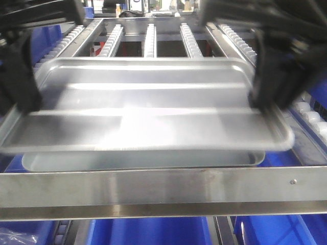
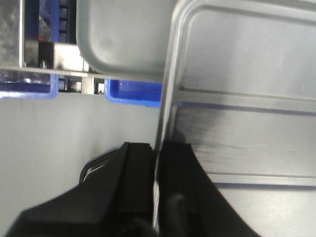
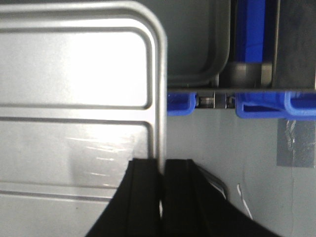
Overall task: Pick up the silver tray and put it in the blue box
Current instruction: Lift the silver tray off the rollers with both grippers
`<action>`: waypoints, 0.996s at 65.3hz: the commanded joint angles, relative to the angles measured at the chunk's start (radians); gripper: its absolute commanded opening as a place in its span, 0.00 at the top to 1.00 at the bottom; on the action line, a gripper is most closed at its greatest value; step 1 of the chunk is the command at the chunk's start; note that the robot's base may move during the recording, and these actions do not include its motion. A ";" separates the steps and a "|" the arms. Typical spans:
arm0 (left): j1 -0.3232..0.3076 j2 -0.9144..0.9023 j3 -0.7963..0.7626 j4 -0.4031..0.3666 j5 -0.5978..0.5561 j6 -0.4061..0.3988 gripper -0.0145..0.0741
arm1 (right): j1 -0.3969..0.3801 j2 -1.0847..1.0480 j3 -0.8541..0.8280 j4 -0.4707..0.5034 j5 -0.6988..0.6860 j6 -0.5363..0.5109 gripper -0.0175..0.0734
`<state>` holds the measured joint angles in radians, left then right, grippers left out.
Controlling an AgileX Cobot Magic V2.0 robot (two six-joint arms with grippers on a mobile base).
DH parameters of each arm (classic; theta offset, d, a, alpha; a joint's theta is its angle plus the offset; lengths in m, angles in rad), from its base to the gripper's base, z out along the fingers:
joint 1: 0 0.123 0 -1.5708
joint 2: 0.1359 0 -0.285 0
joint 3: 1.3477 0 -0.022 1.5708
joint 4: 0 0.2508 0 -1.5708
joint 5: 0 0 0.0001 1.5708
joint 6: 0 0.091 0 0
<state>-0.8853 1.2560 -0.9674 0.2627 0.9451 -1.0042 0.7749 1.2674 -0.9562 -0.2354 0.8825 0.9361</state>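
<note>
The silver tray [image 1: 148, 109] hangs level and blurred above the roller rack, held at both short ends. My left gripper [image 1: 20, 97] is shut on its left rim, the thin metal edge pinched between the black fingers [image 2: 140, 168]. My right gripper [image 1: 273, 92] is shut on the right rim, and the wrist view shows that rim [image 3: 160, 98] running into the gripper [image 3: 163, 165]. The tray's recessed panel and ridges show in both wrist views [image 2: 247, 74] [image 3: 74, 98]. A blue box [image 1: 153, 232] sits low in front, under the steel bar.
A second silver tray [image 1: 143, 159] lies on the rack directly beneath the held one, also visible from both wrists [image 2: 118, 39] [image 3: 197, 39]. A steel crossbar [image 1: 163, 189] runs along the front. White roller rails [image 1: 150, 41] extend behind. More blue crates [image 3: 271, 103] [image 2: 133, 91] flank the rack.
</note>
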 commanded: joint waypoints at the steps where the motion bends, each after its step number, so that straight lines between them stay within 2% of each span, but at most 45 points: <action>1: -0.036 -0.043 -0.003 0.049 -0.007 -0.050 0.85 | 0.014 -0.056 0.002 -0.055 -0.039 0.036 0.74; 65: -0.050 -0.043 -0.001 0.056 -0.009 -0.040 0.85 | 0.014 -0.056 0.002 -0.066 -0.033 0.036 0.74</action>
<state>-0.9260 1.2436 -0.9437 0.2869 0.9486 -1.0403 0.7898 1.2423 -0.9278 -0.2542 0.8671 0.9677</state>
